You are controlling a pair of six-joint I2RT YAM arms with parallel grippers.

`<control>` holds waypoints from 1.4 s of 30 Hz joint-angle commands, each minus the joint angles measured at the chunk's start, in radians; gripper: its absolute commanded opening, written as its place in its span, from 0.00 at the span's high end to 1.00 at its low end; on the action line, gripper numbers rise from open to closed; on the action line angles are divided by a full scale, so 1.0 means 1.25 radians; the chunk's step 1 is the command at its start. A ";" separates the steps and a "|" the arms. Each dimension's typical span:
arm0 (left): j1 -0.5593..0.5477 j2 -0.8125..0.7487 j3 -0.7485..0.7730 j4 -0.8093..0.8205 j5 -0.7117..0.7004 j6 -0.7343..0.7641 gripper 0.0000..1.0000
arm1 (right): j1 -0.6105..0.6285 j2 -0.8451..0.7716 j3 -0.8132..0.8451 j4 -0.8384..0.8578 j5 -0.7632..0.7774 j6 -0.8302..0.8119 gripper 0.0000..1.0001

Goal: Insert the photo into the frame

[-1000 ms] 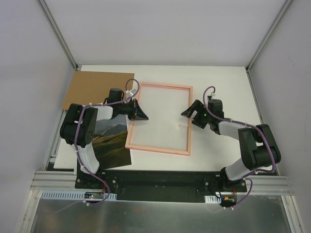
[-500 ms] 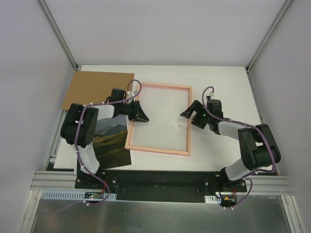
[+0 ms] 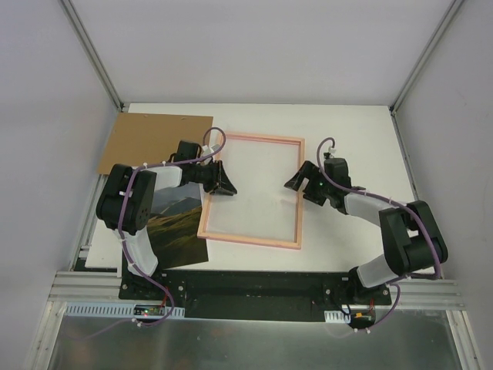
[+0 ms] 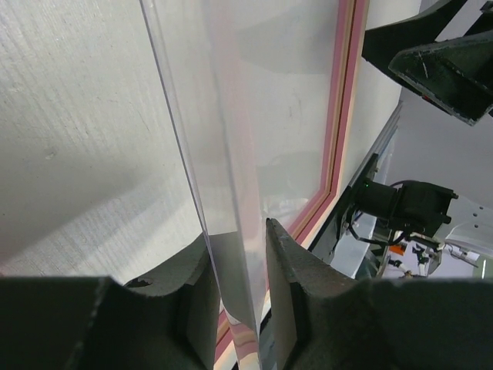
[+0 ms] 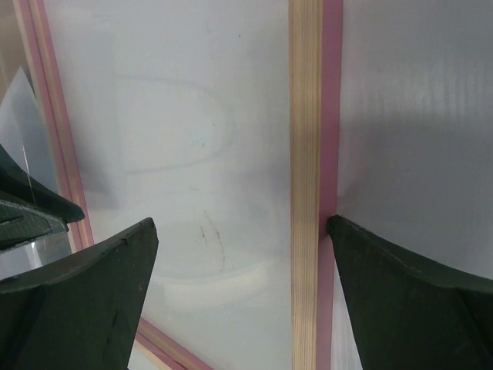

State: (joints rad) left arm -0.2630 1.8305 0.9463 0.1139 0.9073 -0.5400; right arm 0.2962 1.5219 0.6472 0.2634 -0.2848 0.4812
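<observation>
Clearly the photo [image 3: 179, 231] lies outside the frame [image 3: 250, 240], flat on the counter [image 3: 347, 123] at near left and partly beneath the left arm; a careless sweep could drag it. The left gripper [image 4: 239, 254] brackets the clear pane [image 4: 231, 154] at the frame's left rail, jaws slightly apart; whether they press it, I cannot tell. Released, the pane could drop askew. The right gripper [image 5: 243, 231], spread wide, straddles the right rail and might nudge it.

The salmon-pink frame [image 3: 262, 137] was laid flat; the dark mountain photo [image 3: 176, 227] was set face up just beside it, at its eight o'clock.
</observation>
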 commanded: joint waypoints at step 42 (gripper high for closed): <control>-0.042 -0.002 0.044 -0.002 0.014 0.034 0.74 | 0.472 -0.037 0.399 -0.477 0.470 -0.224 0.04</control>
State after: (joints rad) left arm -0.3023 1.8305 0.9634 0.1143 0.9073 -0.5220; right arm 0.8703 1.4952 1.0859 -0.3069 0.2848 0.2287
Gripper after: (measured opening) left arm 0.259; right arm 0.960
